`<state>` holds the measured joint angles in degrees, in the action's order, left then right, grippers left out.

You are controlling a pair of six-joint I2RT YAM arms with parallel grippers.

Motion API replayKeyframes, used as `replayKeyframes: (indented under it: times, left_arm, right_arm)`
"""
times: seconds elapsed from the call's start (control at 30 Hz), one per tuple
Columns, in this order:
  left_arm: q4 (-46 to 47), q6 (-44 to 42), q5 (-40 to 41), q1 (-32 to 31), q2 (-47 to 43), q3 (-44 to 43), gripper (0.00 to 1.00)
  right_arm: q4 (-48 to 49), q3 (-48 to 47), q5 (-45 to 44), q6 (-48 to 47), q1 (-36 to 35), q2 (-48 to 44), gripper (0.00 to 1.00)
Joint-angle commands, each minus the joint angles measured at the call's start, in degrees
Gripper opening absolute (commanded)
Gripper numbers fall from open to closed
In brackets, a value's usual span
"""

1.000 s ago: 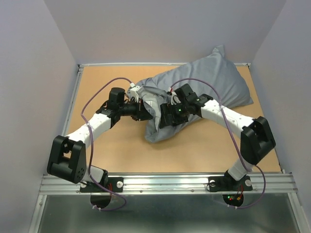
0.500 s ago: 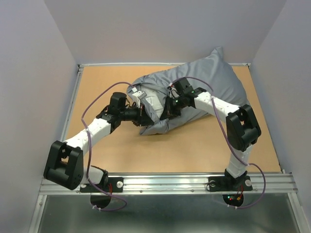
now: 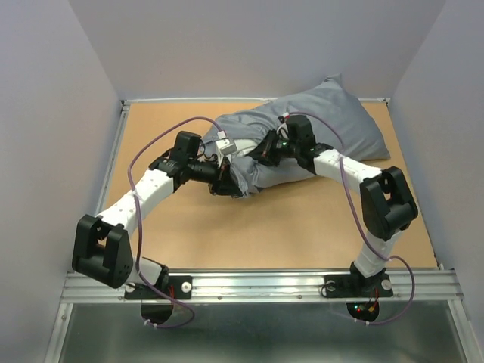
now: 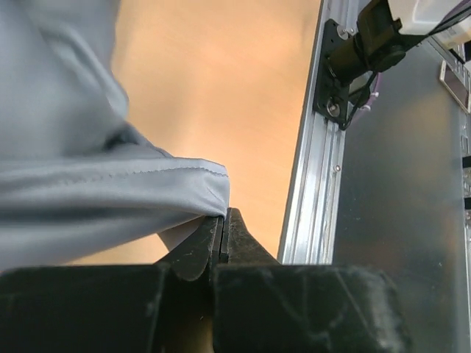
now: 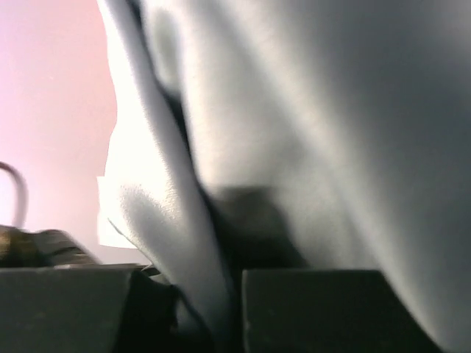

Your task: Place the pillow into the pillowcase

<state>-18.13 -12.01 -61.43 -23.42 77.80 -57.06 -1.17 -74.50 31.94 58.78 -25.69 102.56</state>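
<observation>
We see the pillowcase (image 3: pixel 333 125) bulging at the far side of the table (image 3: pixel 302 227), with the pillow partly showing at the mouth. The left gripper (image 4: pixel 223 224) is clenched on the hem. The right gripper (image 5: pixel 210 301) seems pinched on a fold opposite. We judge the 2 grips keep the mouth spread.

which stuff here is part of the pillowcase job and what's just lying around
Job: pillowcase, bulging with the pillow partly showing at the mouth; left pincer and right pincer, both pinching its cloth.
Not the job: table, metal rail, purple cables.
</observation>
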Motion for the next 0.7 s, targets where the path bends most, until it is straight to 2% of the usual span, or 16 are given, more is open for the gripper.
replayKeyframes:
  times: [0.0, 0.1, 0.17, 0.27, 0.33, 0.4, 0.43, 0.47, 0.5, 0.57, 0.6, 0.67]
  left_arm:
    - [-1.67, 2.58, -12.14, -1.63, -0.63, -3.76, 0.0]
    - [8.52, 11.64, -10.74, 0.55, -1.24, -4.9, 0.0]
    - [16.78, 19.25, -9.85, 4.58, -0.99, -6.22, 0.0]
    - [17.87, 20.36, -8.19, 8.29, 1.29, -9.64, 0.0]
    - [17.26, 17.83, -7.31, 9.97, 2.26, -10.97, 0.0]
    - [13.48, 14.58, -5.02, 10.15, 2.97, -10.88, 0.0]
    - [13.21, 14.3, -4.23, 10.32, 2.97, -9.66, 0.0]
    - [13.21, 14.12, -3.09, 10.41, 2.36, -8.78, 0.0]
    - [13.82, 13.86, -3.0, 10.41, 1.92, -6.68, 0.0]
    - [13.91, 12.46, -2.73, 10.41, 0.0, -4.56, 0.03]
    - [13.65, 12.28, -2.73, 10.41, -0.89, -2.73, 0.1]
    - [11.47, 8.16, -1.77, 10.41, -2.9, -1.48, 0.18]
  right_arm:
    - [14.96, 8.74, -10.49, -0.41, -7.16, 2.46, 0.01]
    - [15.93, 15.31, -11.11, -5.77, -9.9, 6.15, 0.01]
    - [11.66, 17.97, -10.94, -12.51, -9.82, 8.43, 0.01]
    - [6.9, 18.86, -8.75, -19.65, -8.59, 7.92, 0.01]
    - [5.31, 18.17, -5.94, -22.03, -8.15, 3.19, 0.01]
    - [1.88, 15.36, -3.31, -25.03, -7.97, -2.24, 0.11]
    - [1.35, 12.3, -0.77, -25.64, -7.97, -3.93, 0.25]
    - [-1.0, 10.71, 0.21, -26.52, -7.88, -5.6, 0.35]
    - [-3.55, 9.56, 0.75, -27.14, -7.88, -8.75, 0.52]
    - [-7.07, 6.13, -0.38, -30.11, -7.88, -11.06, 0.56]
    - [-11.79, 5.08, -1.09, -31.26, -7.88, -11.68, 0.58]
    - [-17.69, 2.53, -2.58, -35.38, -7.88, -12.91, 0.49]
